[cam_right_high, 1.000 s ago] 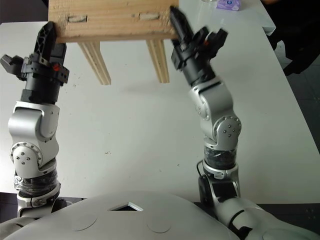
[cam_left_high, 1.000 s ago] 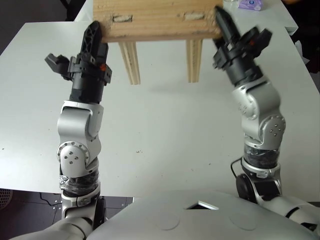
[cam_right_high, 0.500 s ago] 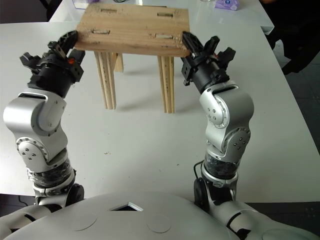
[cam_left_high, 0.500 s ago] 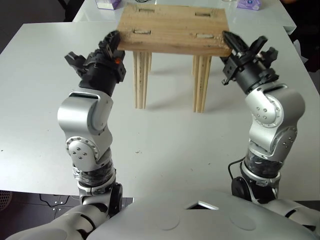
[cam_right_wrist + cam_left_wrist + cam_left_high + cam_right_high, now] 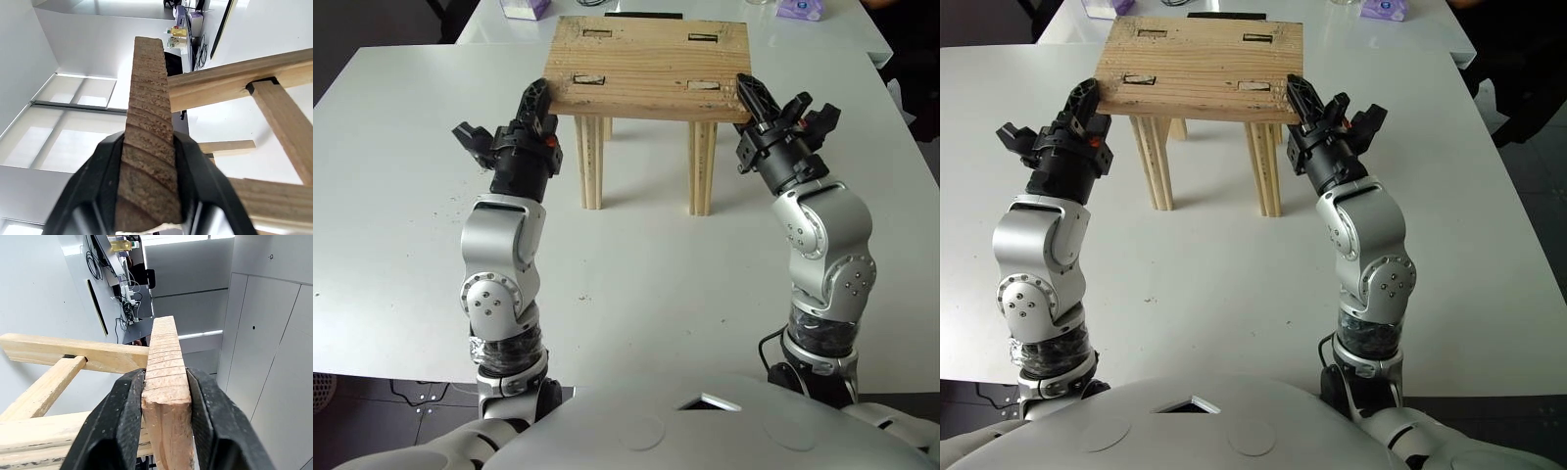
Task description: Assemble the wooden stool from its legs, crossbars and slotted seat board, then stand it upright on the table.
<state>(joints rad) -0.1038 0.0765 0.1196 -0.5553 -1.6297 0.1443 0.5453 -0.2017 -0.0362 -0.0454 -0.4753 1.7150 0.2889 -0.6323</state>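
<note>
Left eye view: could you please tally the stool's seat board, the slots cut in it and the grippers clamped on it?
Pale wooden slotted seat board: 1
Rectangular slots in the board: 4
Black two-fingered grippers, left gripper and right gripper: 2
Total: 7
</note>
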